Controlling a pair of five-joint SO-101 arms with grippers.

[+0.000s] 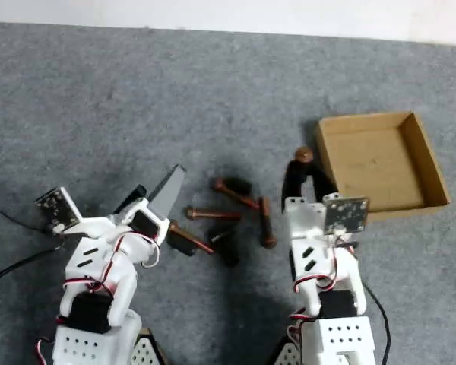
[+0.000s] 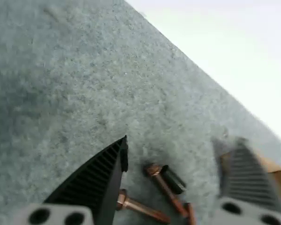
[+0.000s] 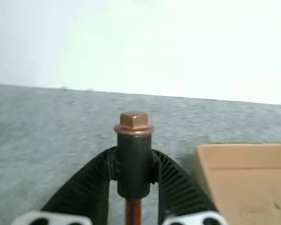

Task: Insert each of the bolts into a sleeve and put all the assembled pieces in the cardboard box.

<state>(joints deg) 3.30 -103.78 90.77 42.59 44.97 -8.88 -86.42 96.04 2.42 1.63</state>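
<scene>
My right gripper [image 1: 304, 170] [image 3: 133, 163] is shut on a black sleeve [image 3: 133, 161] held upright with a copper bolt [image 3: 133, 122] through it; the bolt head [image 1: 303, 155] sits just left of the cardboard box [image 1: 410, 163] [image 3: 253, 159]. On the carpet between the arms lie several copper bolts [image 1: 211, 214] [image 1: 266, 222]. Two of them each have a black sleeve alongside, and a further black sleeve [image 1: 228, 245] lies nearby. My left gripper [image 1: 153, 192] [image 2: 182, 143] is open above the carpet, left of the pile. A bolt with a sleeve [image 2: 166, 180] beside it and another bolt [image 2: 140, 208] lie beyond its fingers [image 2: 100, 176].
Grey carpet [image 1: 137, 99] covers the table, with a white wall at the far edge. The box stands at the right, its inside bare. Wide free carpet lies behind and left of the bolts. A black cable [image 1: 15, 266] trails by the left arm's base.
</scene>
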